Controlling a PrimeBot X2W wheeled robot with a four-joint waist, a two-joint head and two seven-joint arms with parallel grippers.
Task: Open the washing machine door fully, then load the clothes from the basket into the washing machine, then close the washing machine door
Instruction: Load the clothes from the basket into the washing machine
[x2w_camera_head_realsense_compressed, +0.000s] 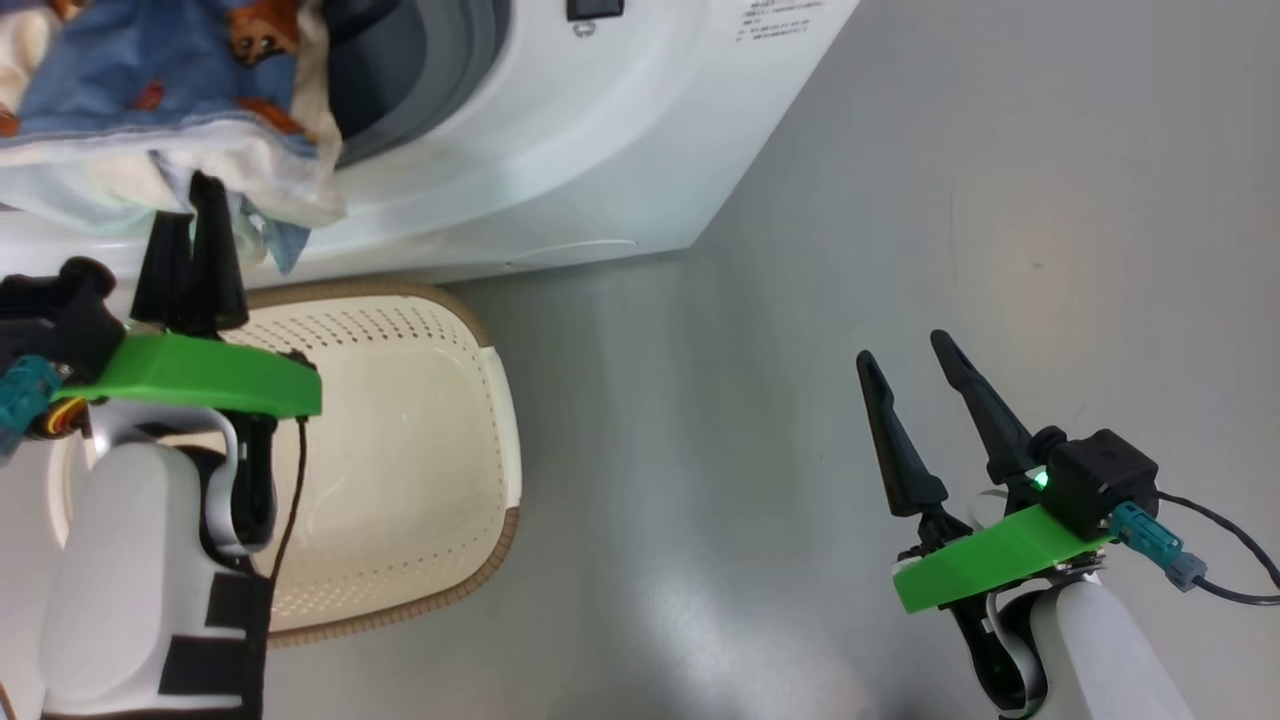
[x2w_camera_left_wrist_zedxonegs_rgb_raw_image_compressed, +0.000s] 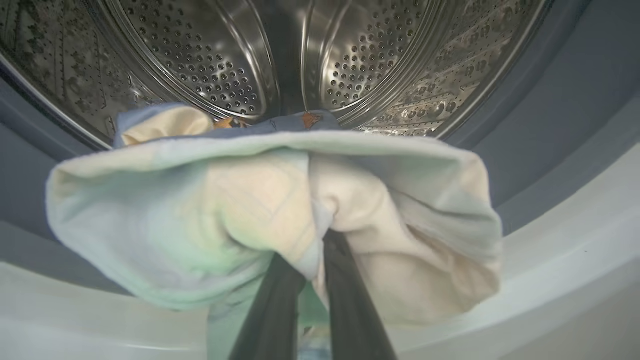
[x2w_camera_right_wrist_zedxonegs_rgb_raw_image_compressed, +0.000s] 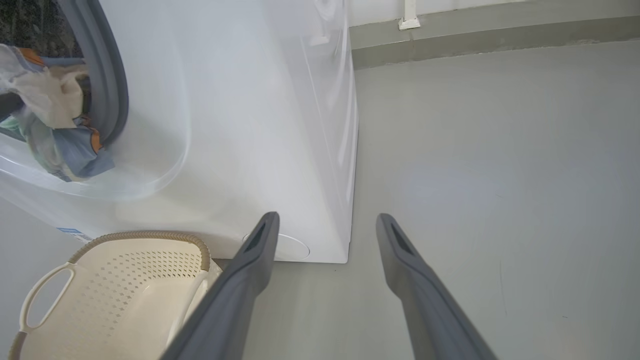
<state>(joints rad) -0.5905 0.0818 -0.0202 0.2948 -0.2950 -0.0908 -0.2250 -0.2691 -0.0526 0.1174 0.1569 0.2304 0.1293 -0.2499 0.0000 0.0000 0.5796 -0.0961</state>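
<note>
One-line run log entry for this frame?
step: loading | left gripper: shut on clothes, at washing machine opening | right gripper: open, idle above floor | basket: visible part bare

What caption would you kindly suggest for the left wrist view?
The clothes pinched in the shut left gripper, held before the steel drum.

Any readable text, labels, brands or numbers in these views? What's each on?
Nothing here is legible.
Black print on the washer: too small to read.
Mark under the washer's dark panel: blurred.
Blue sticker, low on the washer front: too small to read.
Basket, clothes: no text seen.
</note>
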